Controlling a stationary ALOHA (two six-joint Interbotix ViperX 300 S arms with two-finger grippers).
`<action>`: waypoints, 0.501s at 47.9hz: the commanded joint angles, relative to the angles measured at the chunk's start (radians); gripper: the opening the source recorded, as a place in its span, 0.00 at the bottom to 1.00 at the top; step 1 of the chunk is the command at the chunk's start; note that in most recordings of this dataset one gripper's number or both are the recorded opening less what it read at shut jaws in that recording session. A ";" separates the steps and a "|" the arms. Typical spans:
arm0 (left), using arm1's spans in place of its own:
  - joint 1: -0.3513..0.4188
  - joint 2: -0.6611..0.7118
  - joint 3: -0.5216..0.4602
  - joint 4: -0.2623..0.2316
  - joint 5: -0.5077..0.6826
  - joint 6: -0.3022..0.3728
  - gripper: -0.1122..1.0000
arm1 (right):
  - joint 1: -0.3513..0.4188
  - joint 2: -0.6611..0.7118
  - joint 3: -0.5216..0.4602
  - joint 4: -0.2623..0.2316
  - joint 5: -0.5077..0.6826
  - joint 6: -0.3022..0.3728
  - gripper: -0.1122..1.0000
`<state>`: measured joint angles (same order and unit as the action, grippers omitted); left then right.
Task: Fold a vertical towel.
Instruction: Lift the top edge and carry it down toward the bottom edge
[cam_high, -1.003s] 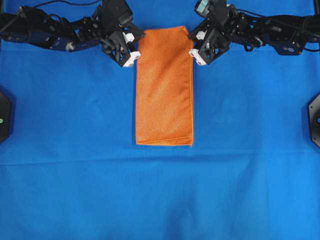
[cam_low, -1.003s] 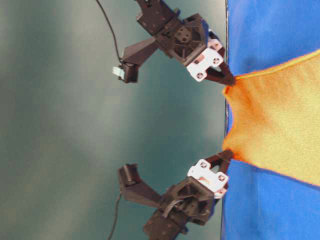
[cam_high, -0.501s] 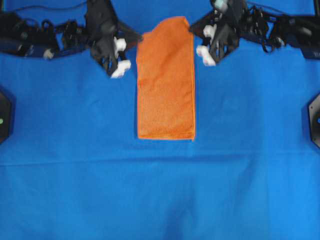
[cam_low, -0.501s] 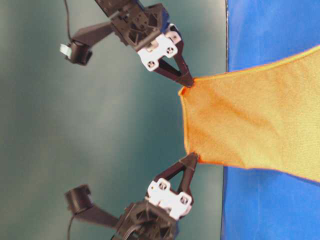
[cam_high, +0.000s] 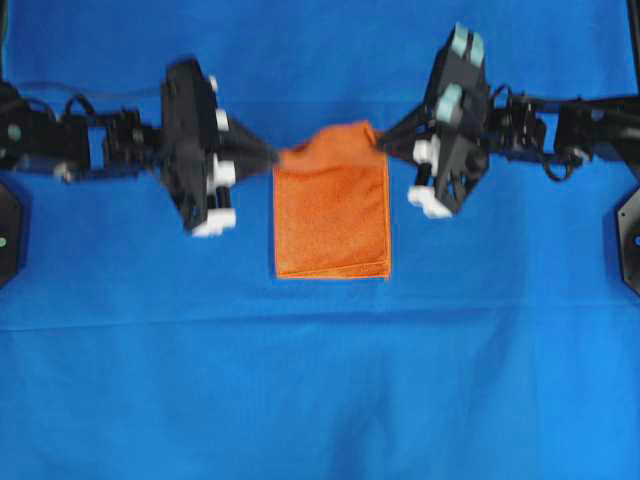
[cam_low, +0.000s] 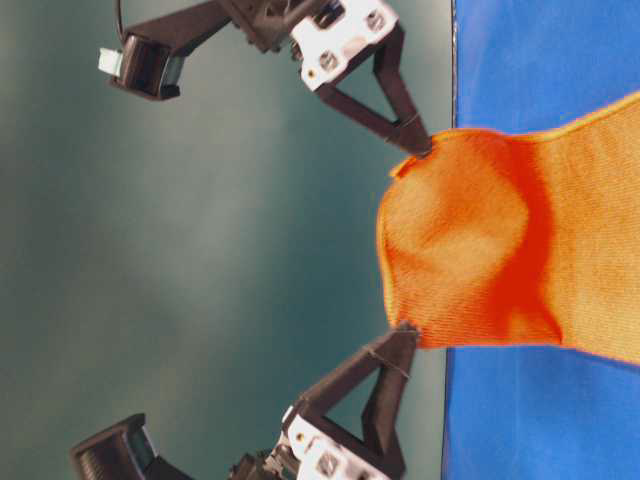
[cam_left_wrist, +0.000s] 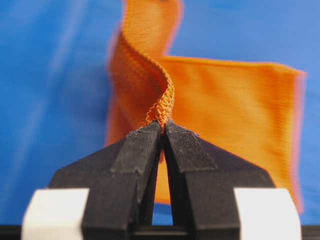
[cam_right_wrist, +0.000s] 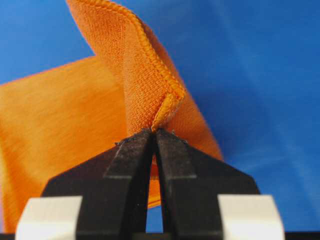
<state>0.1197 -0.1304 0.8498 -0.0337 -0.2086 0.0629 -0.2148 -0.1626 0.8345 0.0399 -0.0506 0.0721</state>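
Note:
The orange towel (cam_high: 332, 215) lies on the blue table cloth with its far end lifted and curling over its near part. My left gripper (cam_high: 283, 155) is shut on the towel's lifted left corner (cam_left_wrist: 162, 107). My right gripper (cam_high: 378, 142) is shut on the lifted right corner (cam_right_wrist: 167, 107). From table level the raised end of the towel (cam_low: 455, 245) hangs between the two pairs of fingertips above the table, sagging in a bulge. The near edge of the towel stays flat on the table.
The large blue cloth (cam_high: 320, 380) covers the whole table. Dark mounts sit at the left edge (cam_high: 8, 230) and the right edge (cam_high: 630, 235) of the overhead view. Both arms reach in from the sides at the height of the towel's raised end.
Both grippers have lifted the towel's far corners off the table and carried them toward the near edge. The flat part of the towel is now shorter.

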 joint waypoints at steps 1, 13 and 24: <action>-0.048 0.000 -0.015 0.002 0.000 -0.003 0.13 | 0.048 -0.025 0.000 0.002 -0.003 0.002 0.13; -0.118 0.098 -0.029 0.002 0.002 -0.029 0.13 | 0.140 -0.003 0.011 0.015 -0.003 0.002 0.13; -0.149 0.189 -0.054 0.000 0.002 -0.041 0.13 | 0.192 0.071 0.011 0.031 -0.009 0.005 0.13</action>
<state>-0.0184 0.0552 0.8191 -0.0337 -0.2040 0.0230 -0.0414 -0.0982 0.8544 0.0629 -0.0506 0.0736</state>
